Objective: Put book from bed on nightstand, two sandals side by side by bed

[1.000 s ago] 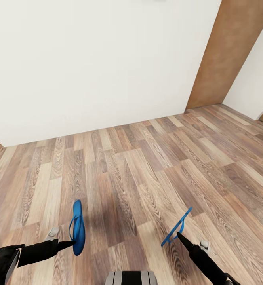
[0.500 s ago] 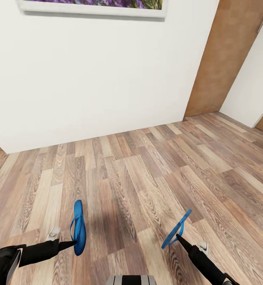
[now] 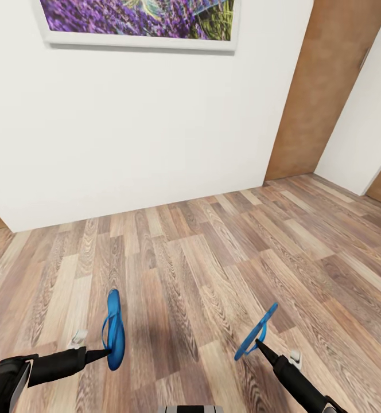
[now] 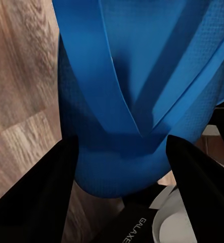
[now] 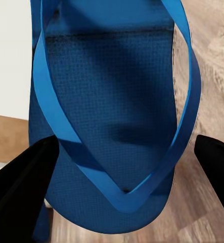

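Each of my grippers carries one bright-blue sandal above the wood-plank floor. My left gripper [image 3: 105, 352] is shut on the toe end of one sandal [image 3: 115, 328], held edge-up at the lower left; up close the same sandal [image 4: 137, 96] sits between the black fingers [image 4: 36, 202]. My right gripper [image 3: 258, 343] is shut on the other sandal [image 3: 257, 331], tilted, at the lower right; in the right wrist view that sandal [image 5: 112, 116] spans the frame between the fingers [image 5: 20, 187]. The book, bed and nightstand are out of view.
A white wall [image 3: 144, 132] stands straight ahead with a framed purple-flower picture [image 3: 139, 23] on it. A brown door panel [image 3: 322, 86] stands at the right, where the floor [image 3: 213, 252] runs on past the wall's corner.
The view has tilted upward: the wall picture has come into sight and the floor has slid down. Both grippers still hold their sandals in the same pose.
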{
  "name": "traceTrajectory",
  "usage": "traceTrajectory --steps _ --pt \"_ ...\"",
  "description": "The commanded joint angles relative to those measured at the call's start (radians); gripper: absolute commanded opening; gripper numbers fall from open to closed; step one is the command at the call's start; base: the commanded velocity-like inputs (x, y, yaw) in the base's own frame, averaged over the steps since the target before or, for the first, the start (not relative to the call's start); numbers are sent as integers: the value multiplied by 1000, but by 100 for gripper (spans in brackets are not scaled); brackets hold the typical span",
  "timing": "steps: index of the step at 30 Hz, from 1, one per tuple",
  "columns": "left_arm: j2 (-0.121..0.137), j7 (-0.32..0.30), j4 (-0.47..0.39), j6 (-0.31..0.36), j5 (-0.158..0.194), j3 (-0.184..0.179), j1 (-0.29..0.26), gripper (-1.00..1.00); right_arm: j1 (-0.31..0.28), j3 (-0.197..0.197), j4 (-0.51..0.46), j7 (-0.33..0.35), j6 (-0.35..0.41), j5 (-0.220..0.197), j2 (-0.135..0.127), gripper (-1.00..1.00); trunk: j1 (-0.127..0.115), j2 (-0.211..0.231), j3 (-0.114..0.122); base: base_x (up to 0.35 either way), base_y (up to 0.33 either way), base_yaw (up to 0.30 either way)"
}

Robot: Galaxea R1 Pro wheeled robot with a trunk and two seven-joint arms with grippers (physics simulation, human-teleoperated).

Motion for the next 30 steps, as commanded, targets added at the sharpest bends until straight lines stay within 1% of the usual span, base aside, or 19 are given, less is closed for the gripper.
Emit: traceTrajectory --steps 1,18,25,30 --pt "-1 -6 -1 9 -11 6 -1 -100 -1 5 0 3 11 -11 -1 -100 -1 0 3 0 0 0" --pt "-1 -4 1 9 -11 5 -1 -100 -1 1 0 1 12 -12 0 -100 -8 4 69 0 0 0" --pt "-13 -4 1 8 -11 4 -1 -100 -1 -1 0 3 12 -12 0 -100 -11 6 96 0 0 0" --pt "-16 -3 1 8 -11 4 -1 -100 -1 -2 0 4 12 -13 0 -100 -14 7 115 0 0 0"
